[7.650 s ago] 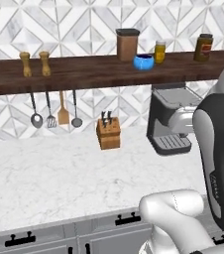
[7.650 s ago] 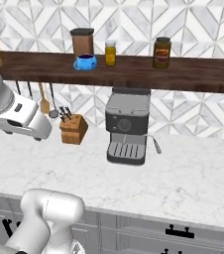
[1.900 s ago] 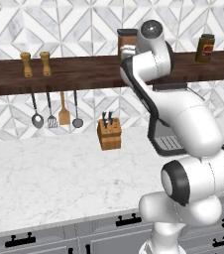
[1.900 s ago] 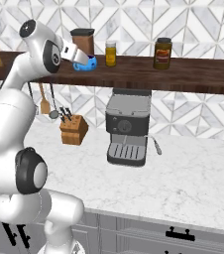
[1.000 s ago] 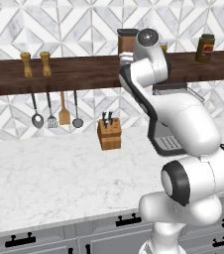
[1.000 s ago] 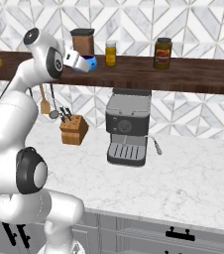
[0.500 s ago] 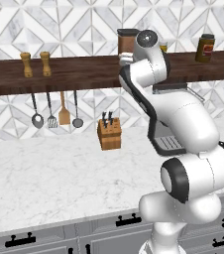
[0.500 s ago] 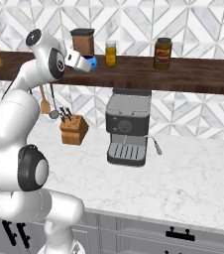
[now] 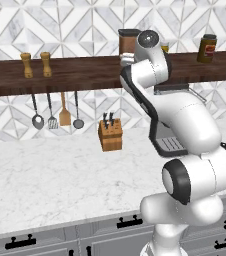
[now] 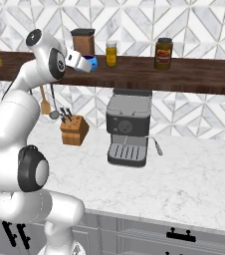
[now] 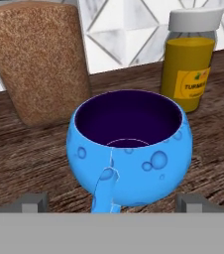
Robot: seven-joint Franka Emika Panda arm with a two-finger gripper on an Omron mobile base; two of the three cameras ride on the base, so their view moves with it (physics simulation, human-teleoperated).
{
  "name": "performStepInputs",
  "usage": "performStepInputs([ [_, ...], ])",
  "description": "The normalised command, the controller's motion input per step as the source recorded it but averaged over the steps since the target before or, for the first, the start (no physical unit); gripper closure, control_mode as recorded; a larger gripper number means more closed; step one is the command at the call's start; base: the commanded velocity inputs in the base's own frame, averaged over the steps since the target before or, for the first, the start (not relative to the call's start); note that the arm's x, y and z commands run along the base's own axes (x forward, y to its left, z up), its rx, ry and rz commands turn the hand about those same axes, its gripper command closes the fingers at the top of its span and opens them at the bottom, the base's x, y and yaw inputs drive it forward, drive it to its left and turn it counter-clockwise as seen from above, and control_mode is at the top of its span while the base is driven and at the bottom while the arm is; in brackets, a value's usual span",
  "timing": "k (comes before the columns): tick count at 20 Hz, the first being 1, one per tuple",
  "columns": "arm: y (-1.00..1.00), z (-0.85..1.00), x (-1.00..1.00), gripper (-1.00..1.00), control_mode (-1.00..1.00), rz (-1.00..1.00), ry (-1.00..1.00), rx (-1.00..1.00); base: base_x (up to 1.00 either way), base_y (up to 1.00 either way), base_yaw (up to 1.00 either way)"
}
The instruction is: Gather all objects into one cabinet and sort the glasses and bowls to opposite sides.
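Note:
A small bright blue glass [image 11: 129, 149] with a dark inside and a handle toward the camera stands on the dark wooden shelf [image 11: 25, 158]. My gripper [image 11: 113, 202] is open, with one fingertip [image 11: 34, 201] left of the glass and the other right of it, low and close. In the right base view the gripper [image 10: 83, 61] is held up at shelf height against the blue glass [image 10: 91, 63]. In the left base view the raised arm covers the glass. Grey cabinets show below the counter, and the bowls are out of view.
A brown canister [image 11: 34, 64] stands just behind the glass on the left, and a yellow jar [image 11: 191, 64] behind it on the right. A dark jar [image 10: 163, 53] sits further along the shelf. Below on the marble counter are a coffee machine [image 10: 128, 127] and a knife block [image 10: 73, 132].
The arm rose from low in front of the base to the shelf. Over the last second the open hand has held still beside the blue glass, which has not moved.

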Motion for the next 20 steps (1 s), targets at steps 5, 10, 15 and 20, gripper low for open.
performStepInputs([
  [5,0.00,0.00,0.00,1.00,-1.00,0.00,0.00,0.00,0.00,0.00,0.00],
  [10,0.00,0.00,0.00,1.00,-1.00,0.00,0.00,0.00,0.00,0.00,0.00],
  [15,0.00,0.00,0.00,1.00,-1.00,0.00,0.00,0.00,0.00,0.00,0.00],
  [20,0.00,0.00,0.00,1.00,-1.00,0.00,0.00,0.00,0.00,0.00,0.00],
])
